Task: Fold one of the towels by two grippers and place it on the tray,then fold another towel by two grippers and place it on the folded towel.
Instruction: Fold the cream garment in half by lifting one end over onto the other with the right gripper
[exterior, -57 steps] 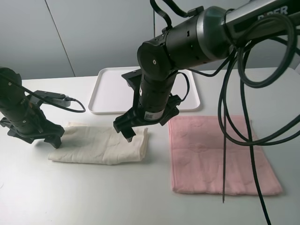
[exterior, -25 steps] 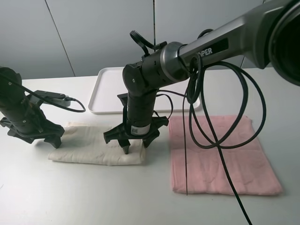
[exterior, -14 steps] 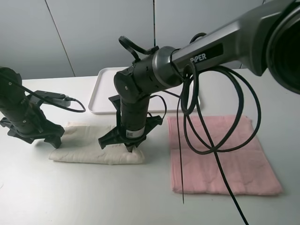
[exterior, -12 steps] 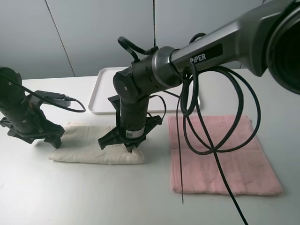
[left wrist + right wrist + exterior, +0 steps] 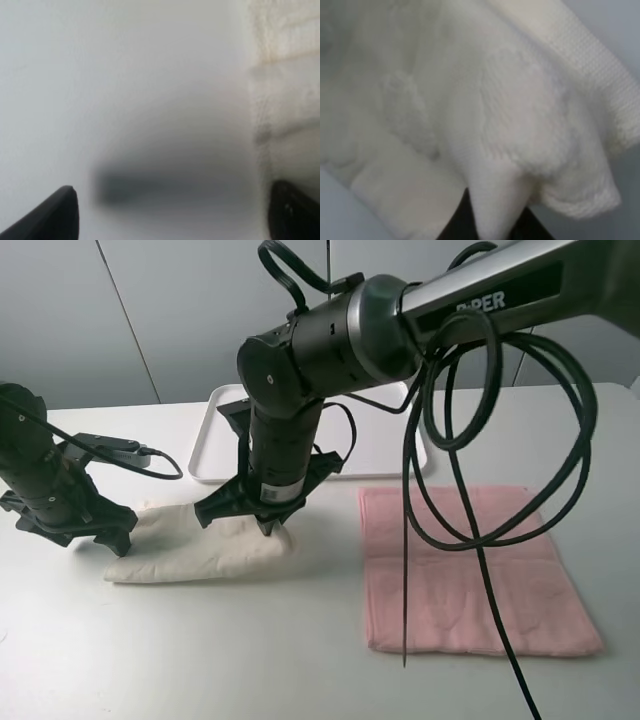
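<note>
The cream towel lies on the table at left of centre, its right end bunched and raised. My right gripper is shut on that end; in the right wrist view the cream towel fills the frame, with a fold pinched in the right gripper. My left gripper stands open at the towel's left end; the left wrist view shows its fingertips wide apart over the table, the cream towel at one edge. The pink towel lies flat at right. The white tray sits behind.
The right arm's black cables hang in loops over the pink towel. A cable from the left arm runs across the table toward the tray. The grey wall stands close behind the tray.
My right gripper has shut on the cream towel's right end and moved to the left with it, bunching that end. The left arm has not moved.
</note>
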`<state>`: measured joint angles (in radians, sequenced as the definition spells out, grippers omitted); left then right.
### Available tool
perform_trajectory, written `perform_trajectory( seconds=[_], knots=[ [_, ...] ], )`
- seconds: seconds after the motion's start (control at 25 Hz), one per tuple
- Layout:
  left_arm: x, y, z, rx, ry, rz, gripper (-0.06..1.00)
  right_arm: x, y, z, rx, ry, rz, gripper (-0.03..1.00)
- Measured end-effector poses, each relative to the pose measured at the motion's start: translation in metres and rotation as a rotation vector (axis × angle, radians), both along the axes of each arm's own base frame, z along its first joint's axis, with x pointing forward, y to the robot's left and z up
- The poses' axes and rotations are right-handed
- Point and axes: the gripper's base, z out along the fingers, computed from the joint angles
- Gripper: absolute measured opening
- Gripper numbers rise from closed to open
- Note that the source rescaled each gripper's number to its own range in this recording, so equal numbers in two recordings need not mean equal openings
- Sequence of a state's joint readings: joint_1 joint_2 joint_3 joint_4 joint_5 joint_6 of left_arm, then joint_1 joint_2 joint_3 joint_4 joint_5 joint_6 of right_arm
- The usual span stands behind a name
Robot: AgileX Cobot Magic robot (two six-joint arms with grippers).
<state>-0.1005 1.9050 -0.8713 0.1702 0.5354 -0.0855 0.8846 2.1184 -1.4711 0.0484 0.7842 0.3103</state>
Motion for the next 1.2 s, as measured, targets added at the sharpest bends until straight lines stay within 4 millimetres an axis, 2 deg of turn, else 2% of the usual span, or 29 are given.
perform_trajectory(
  seconds=[0.24,0.6,1.2],
  knots=[
    [0.0,0.0,0.0,0.0,0.0,0.0,0.99,-0.006,0.003,0.018,0.067,0.028,-0.016,0.04],
    [0.0,0.0,0.0,0.0,0.0,0.0,0.99,-0.015,0.018,0.023,0.245,0.144,-0.035,0.04],
    [-0.001,0.0,0.0,-0.011,0.006,0.024,0.98,-0.01,0.042,-0.005,0.457,0.201,-0.123,0.04]
  ],
)
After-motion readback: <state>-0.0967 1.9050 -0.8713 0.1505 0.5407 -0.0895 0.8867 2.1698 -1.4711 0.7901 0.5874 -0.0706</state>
